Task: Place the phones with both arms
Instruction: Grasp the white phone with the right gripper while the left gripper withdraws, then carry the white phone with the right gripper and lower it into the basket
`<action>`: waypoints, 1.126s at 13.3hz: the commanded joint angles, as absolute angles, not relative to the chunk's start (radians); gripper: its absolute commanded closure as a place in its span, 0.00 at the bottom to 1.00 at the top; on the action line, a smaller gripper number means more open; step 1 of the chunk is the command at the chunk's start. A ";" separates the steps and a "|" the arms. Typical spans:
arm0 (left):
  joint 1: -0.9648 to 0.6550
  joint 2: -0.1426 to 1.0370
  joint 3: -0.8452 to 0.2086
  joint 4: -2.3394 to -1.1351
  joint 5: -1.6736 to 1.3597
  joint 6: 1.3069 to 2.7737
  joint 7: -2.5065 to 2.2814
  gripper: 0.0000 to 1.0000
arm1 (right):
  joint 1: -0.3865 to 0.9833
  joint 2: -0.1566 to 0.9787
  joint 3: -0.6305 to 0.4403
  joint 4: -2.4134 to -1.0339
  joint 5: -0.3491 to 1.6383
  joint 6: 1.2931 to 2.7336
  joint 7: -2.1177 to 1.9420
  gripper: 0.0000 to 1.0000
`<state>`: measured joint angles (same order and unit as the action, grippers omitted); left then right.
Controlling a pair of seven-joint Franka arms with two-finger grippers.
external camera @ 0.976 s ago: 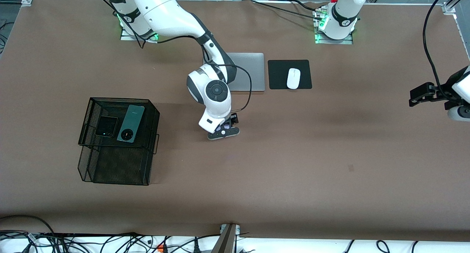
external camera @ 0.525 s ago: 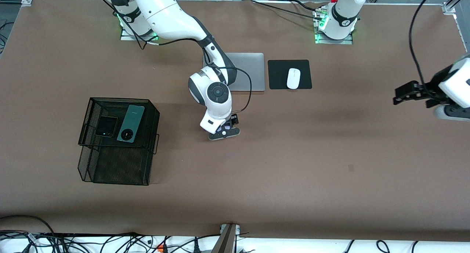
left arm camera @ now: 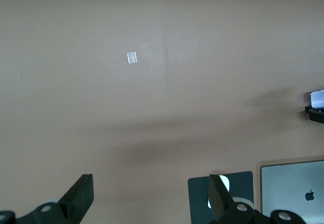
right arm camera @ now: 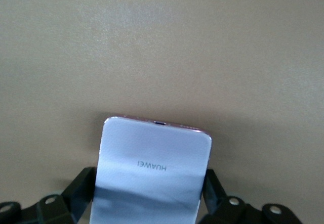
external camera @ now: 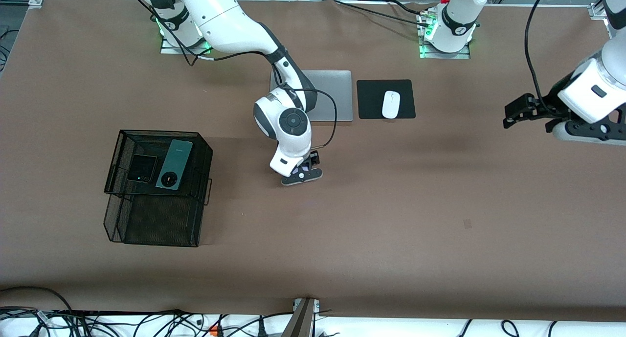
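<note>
Three phones, black flip phone [external camera: 142,168] and green phone [external camera: 174,164] lying in the wire basket [external camera: 200,151], pink-lavender phone [right arm camera: 152,171] sitting between right gripper [external camera: 301,174] fingers now closing onto it mid-table, left gripper [external camera: 519,111] hanging wide open, empty, having drifted toward the mouse [external camera: 391,104].

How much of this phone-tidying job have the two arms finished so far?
Done: the small black flip phone and the long dark green phone lie in the black mesh basket.

In hand: the right gripper sits low at mid-table with its fingers around the pale lavender phone.

Left: carrying that phone away. The left gripper, open, hangs over the left arm's end of the table.
</note>
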<state>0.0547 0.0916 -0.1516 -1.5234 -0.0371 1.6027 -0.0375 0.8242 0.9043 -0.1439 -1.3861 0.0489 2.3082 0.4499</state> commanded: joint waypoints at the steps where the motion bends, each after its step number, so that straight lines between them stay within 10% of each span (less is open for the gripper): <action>1: 0.054 0.043 -0.150 -1.574 -0.035 1.620 -0.051 0.00 | 0.830 0.902 -0.146 -1.393 0.034 2.324 0.443 0.60; 4: 0.061 0.048 -0.152 -1.562 -0.035 1.620 -0.049 0.00 | 0.830 0.878 -0.152 -1.388 0.032 2.316 0.440 0.84; 15: 0.061 0.046 -0.167 -1.555 -0.034 1.611 -0.046 0.00 | 0.709 0.663 -0.474 -1.385 0.054 2.137 0.208 0.85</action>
<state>0.0549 0.0708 -0.1608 -1.5391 -0.0371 1.6106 -0.0404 0.7831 0.6680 -0.4738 -1.3706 0.0461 2.1256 0.2964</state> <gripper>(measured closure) 0.000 0.137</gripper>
